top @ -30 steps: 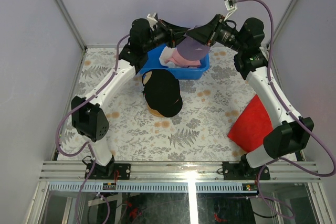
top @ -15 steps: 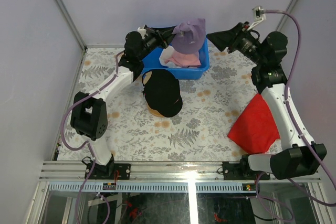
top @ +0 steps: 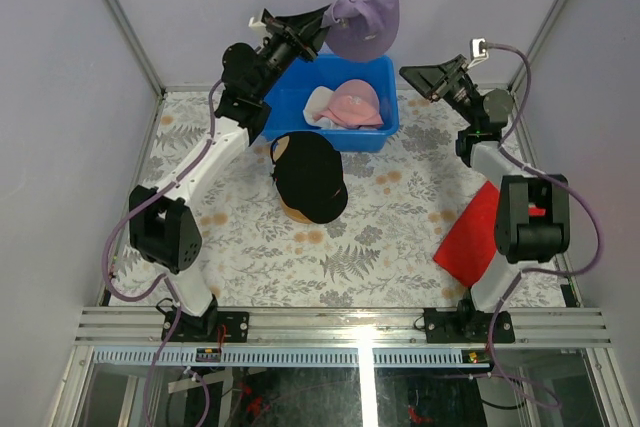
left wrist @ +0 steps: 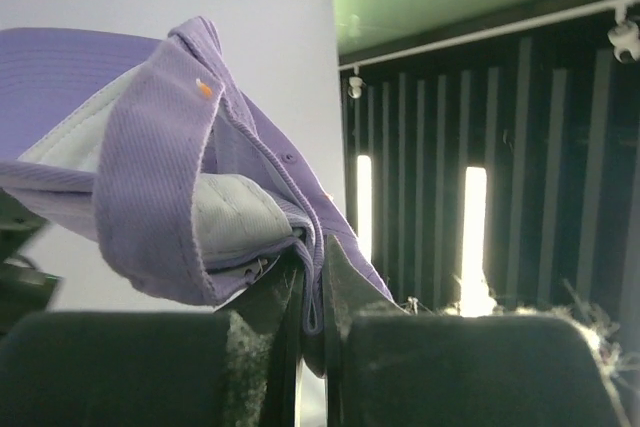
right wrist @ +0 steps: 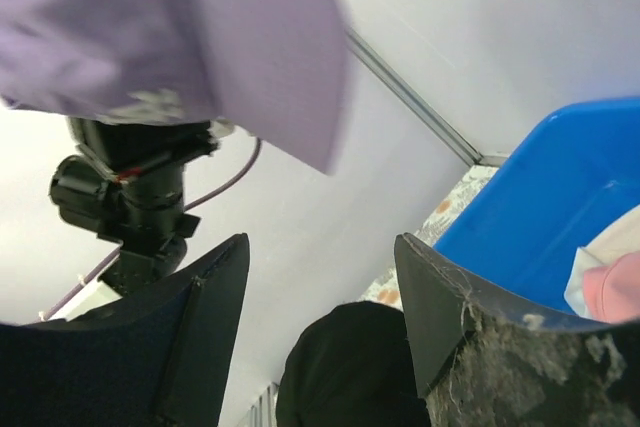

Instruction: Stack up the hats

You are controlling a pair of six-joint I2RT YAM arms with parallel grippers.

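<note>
While the left gripper (left wrist: 312, 269) pinches the soft lavender corduroy cap (top: 365, 15) by its back rim, jaws clamped on the fabric, the cap hangs high above the blue plastic bin (top: 365, 137) — held clear, I judge, so it can travel to the stack without dragging. The stack spot looks like the black fabric cap (top: 312, 175) on the floral-print table (top: 380, 247), just in front of the bin. A tan edge (top: 295, 213) peeks from under it; I cannot tell whether it is a cap or something else. The pink cap (top: 358, 97) and white cap (top: 320, 107) lie touching inside the bin, not yet stacked. The right gripper (right wrist: 320, 247) has its jaws spread wide, holding nothing, off the bin's right end — getting ready to take hold of the lavender cap, I'd guess. A flat red cloth (top: 488, 232) lies by the right arm. Hidden: the lavender brim is cut off in the left wrist view, the white cap is partly covered by the pink, and no logo is readable on the black cap.
</note>
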